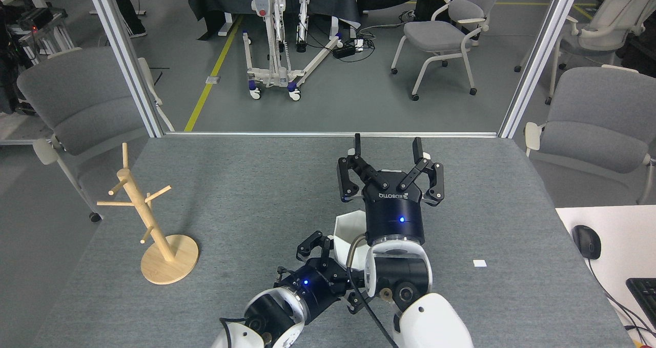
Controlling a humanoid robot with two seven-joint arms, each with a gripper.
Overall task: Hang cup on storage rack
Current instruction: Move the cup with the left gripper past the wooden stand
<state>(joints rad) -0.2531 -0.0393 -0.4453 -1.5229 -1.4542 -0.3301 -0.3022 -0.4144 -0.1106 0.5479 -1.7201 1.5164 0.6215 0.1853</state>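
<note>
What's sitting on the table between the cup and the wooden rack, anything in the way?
Nothing visible. The cup is at the left gripper, and only bare gray table lies between it and the storage rack at the left. The right gripper is on the far side, open.

White faceted cup (348, 231) upright at table centre; wooden storage rack (148, 220) well left, pegs bare.

Before me a grey felt table (246, 174), small white tag (479, 263), black mouse (586, 241), keyboard corner (644, 292), grey chairs (599, 125) beyond, yellow floor line (212, 74).
</note>
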